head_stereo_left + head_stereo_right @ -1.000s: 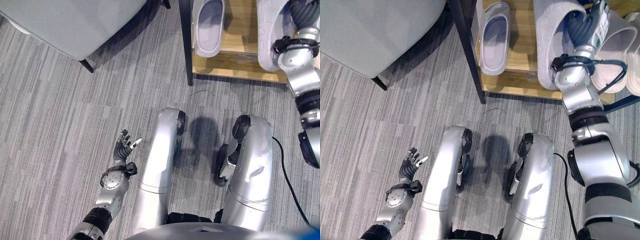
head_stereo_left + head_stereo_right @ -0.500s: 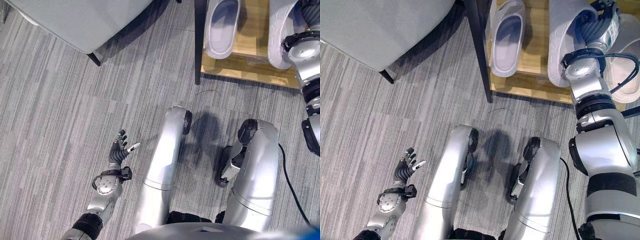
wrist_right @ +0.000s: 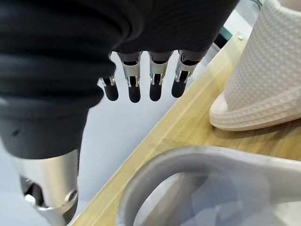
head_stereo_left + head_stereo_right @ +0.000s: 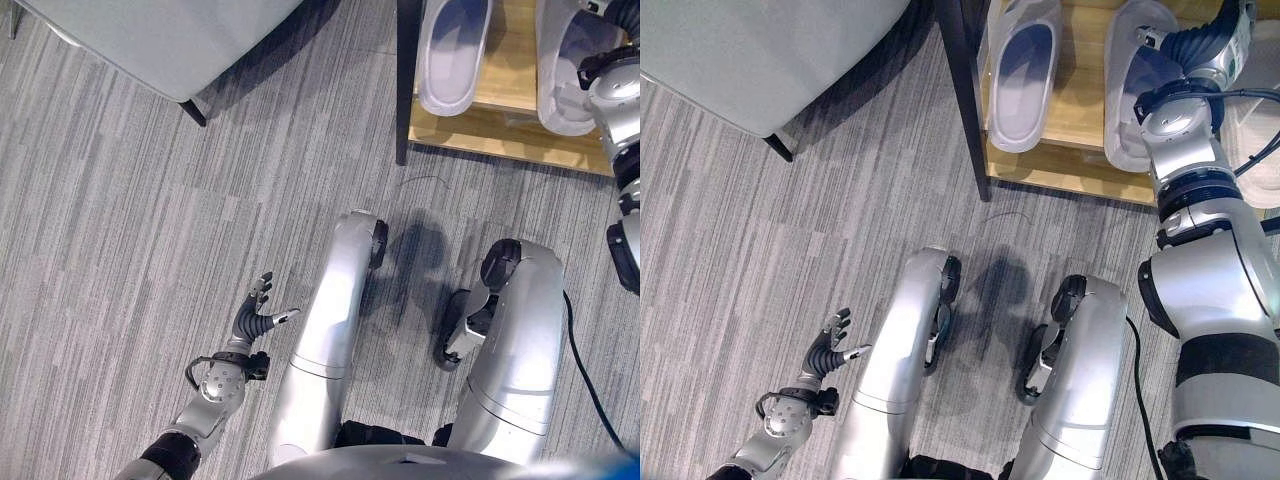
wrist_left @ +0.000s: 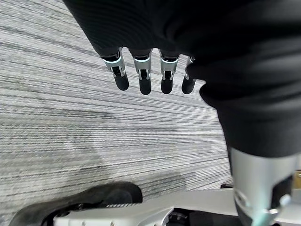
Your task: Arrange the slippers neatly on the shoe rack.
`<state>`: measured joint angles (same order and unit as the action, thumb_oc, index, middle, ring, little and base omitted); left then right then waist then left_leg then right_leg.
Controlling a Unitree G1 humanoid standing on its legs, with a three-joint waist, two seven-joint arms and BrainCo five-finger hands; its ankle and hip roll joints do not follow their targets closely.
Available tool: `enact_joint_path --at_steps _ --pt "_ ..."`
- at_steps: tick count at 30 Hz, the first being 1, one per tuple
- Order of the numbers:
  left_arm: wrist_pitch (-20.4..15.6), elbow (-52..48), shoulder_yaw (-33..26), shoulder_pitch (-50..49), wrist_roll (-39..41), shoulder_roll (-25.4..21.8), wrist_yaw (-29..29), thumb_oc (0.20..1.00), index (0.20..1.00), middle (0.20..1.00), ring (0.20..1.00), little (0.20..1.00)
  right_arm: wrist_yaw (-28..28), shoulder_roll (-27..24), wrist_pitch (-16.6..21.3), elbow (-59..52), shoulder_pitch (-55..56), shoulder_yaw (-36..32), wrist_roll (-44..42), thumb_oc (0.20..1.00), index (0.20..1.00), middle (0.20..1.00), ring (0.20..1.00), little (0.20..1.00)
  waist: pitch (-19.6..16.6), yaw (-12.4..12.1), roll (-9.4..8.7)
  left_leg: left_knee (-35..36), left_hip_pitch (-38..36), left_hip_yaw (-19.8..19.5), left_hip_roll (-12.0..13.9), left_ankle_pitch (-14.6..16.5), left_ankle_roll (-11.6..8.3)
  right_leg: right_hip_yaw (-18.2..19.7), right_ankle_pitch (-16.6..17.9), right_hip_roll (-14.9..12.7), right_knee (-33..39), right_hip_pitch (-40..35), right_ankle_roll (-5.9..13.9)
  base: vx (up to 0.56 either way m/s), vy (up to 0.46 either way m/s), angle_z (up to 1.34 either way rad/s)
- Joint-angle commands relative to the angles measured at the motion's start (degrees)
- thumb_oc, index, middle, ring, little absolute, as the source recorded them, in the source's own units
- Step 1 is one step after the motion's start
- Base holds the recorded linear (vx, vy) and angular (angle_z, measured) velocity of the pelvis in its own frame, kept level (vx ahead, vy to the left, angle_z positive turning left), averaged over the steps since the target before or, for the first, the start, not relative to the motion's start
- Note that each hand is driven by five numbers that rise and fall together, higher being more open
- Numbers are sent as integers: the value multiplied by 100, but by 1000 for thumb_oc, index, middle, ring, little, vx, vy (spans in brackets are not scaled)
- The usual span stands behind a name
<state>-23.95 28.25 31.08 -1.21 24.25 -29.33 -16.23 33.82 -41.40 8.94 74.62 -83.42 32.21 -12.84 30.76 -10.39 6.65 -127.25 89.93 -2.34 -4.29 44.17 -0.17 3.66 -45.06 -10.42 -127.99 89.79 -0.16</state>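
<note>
Silver fingers (image 3: 141,77) of the right hand (image 4: 1200,45) hang straight, holding nothing, above a grey slipper (image 4: 1135,85) lying flat near the rack's (image 4: 1080,180) front edge, apparently just set beside its mate (image 4: 1020,75). The left hand (image 4: 255,320) idles open over carpet (image 4: 120,250).

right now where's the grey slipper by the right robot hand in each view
Left eye view: grey slipper, upper right corner.
Right eye view: upper right, under the right robot hand.
Right wrist view: the curved grey rim nearest the camera.
Shared landmark: the wooden shelf under it.
</note>
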Motion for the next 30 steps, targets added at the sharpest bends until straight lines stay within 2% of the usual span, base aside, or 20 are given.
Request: enact_joint_path --at_steps 1,6,8,13,16,21,26,30 --pt "-125 -349 225 -31 157 -41 69 1000 1000 1000 1000 1000 12 -22 285 32 -585 236 -246 1000 1000 1000 1000 1000 -97 -196 -6 -64 3 -565 -123 393 -56 487 513 -102 -117 0 -333 -41 4 -1" --pt "-71 -64 249 0 121 83 43 1000 1000 1000 1000 1000 32 141 501 -325 -350 -32 -682 1000 1000 1000 1000 1000 -97 -153 -52 -30 3 -536 -98 377 -57 495 543 -74 -76 14 -337 -2 2 -1" --pt "-25 143 240 22 143 139 49 1000 1000 1000 1000 1000 95 247 749 -848 30 -495 -1204 1000 1000 1000 1000 1000 -97 -90 -108 -44 3 -512 -94 390 -72 512 539 -50 -79 14 -333 -6 5 -2" --pt "-31 267 273 1 181 194 103 1000 1000 1000 1000 1000 -42 236 789 -1188 295 -496 -1188 1000 1000 1000 1000 1000 -97 -18 -185 -89 3 -535 -64 407 -80 515 511 -40 -94 15 -351 0 1 -1" --pt "-26 274 250 -26 167 209 111 1000 1000 1000 1000 1000 -75 281 689 -1373 526 -380 -821 1000 1000 1000 1000 1000 -97 44 -200 -89 3 -529 -50 411 -83 525 492 -19 -77 16 -364 -12 20 -5" --pt "-20 421 219 22 144 288 94 1000 1000 1000 1000 1000 -173 411 631 -1355 754 -387 -673 1000 1000 1000 1000 1000 -97 91 -232 -95 3 -510 -55 413 -75 530 483 -9 -95 16 -358 -10 -1 -5" --pt "-32 577 207 84 88 328 54 1000 1000 1000 1000 1000 -294 562 636 -1220 963 -484 -741 1000 1000 1000 1000 1000 -97 130 -230 -91 3 -492 -53 407 -87 540 484 -5 -87 17 -368 0 0 0" --pt "10 628 197 108 192 355 97 1000 1000 1000 1000 1000 -370 809 709 -1230 1023 -630 -1124 1000 1000 1000 1000 1000 -97 146 -219 -67 3 -481 -56 397 -95 548 477 7 -100 17 -370 0 0 0"
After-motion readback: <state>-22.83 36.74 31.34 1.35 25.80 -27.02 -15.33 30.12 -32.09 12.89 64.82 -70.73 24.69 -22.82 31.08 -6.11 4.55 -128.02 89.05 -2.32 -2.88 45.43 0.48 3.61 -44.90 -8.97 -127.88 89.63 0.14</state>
